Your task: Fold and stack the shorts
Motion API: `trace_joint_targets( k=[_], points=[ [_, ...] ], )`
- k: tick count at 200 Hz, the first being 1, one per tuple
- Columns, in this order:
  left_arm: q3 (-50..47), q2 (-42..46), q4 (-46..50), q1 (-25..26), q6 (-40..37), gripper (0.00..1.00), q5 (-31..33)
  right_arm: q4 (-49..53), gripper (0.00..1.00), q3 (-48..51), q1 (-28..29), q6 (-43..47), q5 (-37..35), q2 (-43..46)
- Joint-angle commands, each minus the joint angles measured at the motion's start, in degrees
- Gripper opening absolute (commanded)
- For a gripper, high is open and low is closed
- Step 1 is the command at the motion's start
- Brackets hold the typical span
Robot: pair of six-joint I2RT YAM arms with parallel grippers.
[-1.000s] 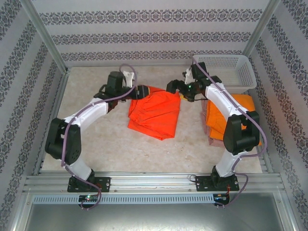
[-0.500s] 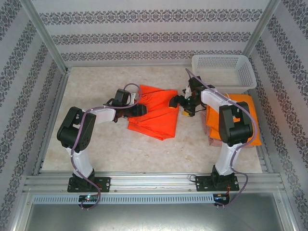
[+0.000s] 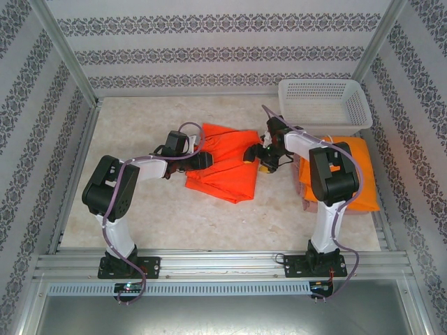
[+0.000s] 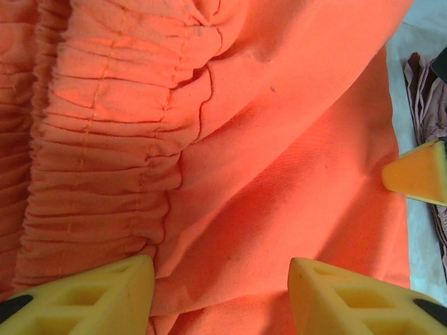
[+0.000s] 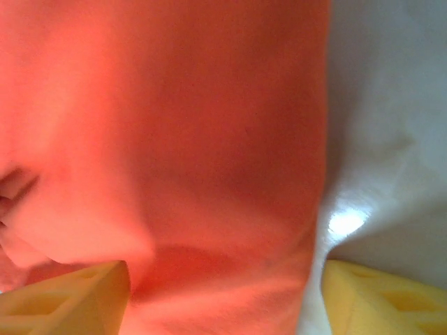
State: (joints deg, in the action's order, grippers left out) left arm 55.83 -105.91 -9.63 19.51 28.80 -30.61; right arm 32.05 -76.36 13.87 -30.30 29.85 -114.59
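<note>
Change: left claw [image 4: 221,276] and right claw [image 5: 225,279] lowered onto red-orange shorts [image 3: 227,167] | left spread astride cloth | right spread but narrowing over its edge | fold pinch likely next (nothing lifted)

Both arms reach inward — left tool [image 3: 204,159], right tool [image 3: 257,155] low, fingers apart.

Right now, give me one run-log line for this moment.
left gripper: open on red-orange shorts | right gripper: open astride their edge | orange shorts: stacked on pink shorts
</note>
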Motion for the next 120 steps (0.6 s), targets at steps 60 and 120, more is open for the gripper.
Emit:
trace_joint_targets(
  k=[60,120],
  points=[
    [-1.81,4.7,0.87,-0.21,1.83,0.58,1.48,0.34,0.18,-2.39,3.8,0.63,-3.82,-1.38],
    [-3.63,13.88,-0.17,-1.07,2.18,0.71,2.8,17.76,0.0,-4.84,3.62,12.91,-22.25,10.53]
  ],
)
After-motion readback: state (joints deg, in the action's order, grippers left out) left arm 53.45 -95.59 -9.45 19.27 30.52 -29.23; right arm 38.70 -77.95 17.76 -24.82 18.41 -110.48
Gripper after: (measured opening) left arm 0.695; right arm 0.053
